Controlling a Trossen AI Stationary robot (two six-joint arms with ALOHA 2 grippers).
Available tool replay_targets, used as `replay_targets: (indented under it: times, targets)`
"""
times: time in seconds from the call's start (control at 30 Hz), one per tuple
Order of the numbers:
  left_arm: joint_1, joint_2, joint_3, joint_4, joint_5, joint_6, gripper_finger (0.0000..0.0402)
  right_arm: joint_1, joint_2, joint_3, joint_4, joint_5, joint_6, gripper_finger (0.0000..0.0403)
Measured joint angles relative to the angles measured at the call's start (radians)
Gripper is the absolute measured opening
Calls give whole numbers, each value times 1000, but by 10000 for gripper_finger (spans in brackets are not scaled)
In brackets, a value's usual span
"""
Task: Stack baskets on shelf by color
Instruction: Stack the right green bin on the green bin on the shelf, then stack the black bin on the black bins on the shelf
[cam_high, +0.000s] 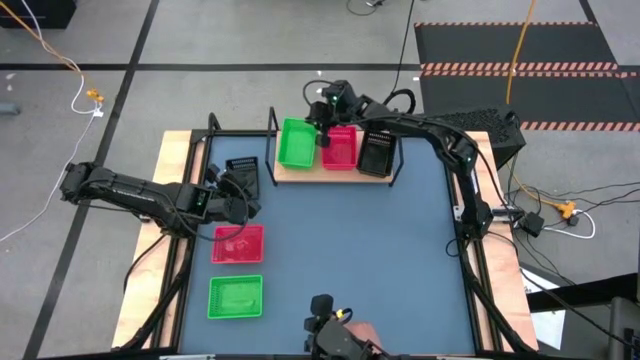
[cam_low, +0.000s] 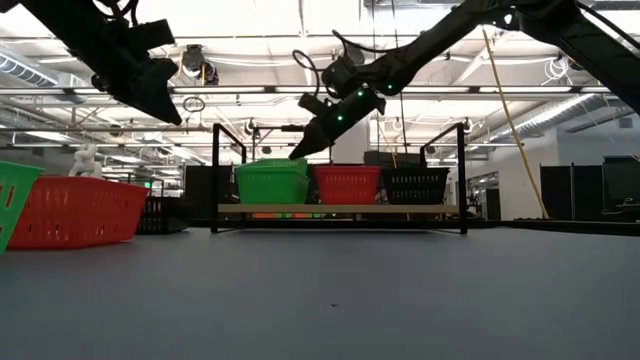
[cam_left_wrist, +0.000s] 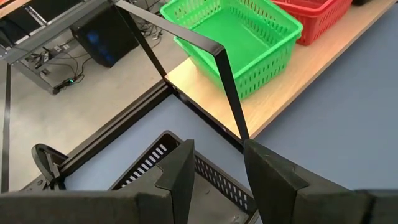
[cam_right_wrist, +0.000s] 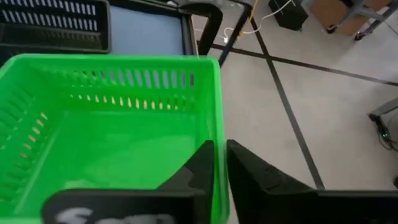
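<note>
With green, red and black baskets already on the shelf, the right gripper is seen pinching the green basket's rim, while the left gripper, fingers narrowly parted, hovers over a second black basket on the table, seemingly next for grasping.

Blue-grey tabletop: beneath left gripper and right gripper.
Black floor mat, red-and-white striped edges: beyond right gripper, to its right.
Yellow cable: across that mat.
White cable: on grey floor, well left of left gripper.
Dark box, blue glow: on floor ahead of left gripper.
</note>
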Motion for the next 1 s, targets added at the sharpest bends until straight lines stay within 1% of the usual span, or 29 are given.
replay_targets:
  times: [0.1,0.17,0.23,0.33,0.4,0.47,0.57,0.67,0.73,0.77,0.83,0.9,0.97,1.0]
  targets:
    - [0,0,0,-1,0,0,143,3,7,-1,0,1,-1,61]
    - [0,0,0,-3,0,1,143,3,7,-1,1,1,-1,62]
    - [0,0,0,-3,0,1,143,3,5,-1,5,0,-1,47]
    - [0,0,0,-3,0,1,143,3,5,-1,18,0,23,13]
    - [0,0,0,-4,1,2,143,3,5,-1,45,-1,51,4]
    - [0,0,0,-5,9,6,143,8,-11,-1,49,-17,88,10]
    - [0,0,0,-31,13,3,143,46,-41,-1,51,-94,168,27]
    - [-2,-1,0,-74,18,-21,143,121,-53,0,30,-174,204,43]
    - [-2,-6,4,-111,21,-48,143,190,-50,0,1,-179,170,56]
    - [-5,-9,11,-128,21,-68,143,231,-47,-1,-3,-154,149,65]
    - [-12,-19,28,-164,21,-111,143,319,-39,-1,3,-48,112,86]
    - [-28,-37,51,-197,22,-150,143,407,-38,-1,4,94,106,110]
    - [-53,-60,67,-205,22,-177,143,486,-38,-1,4,251,154,134]
    - [-69,-72,70,-207,23,-184,143,521,-38,-1,1,311,182,146]
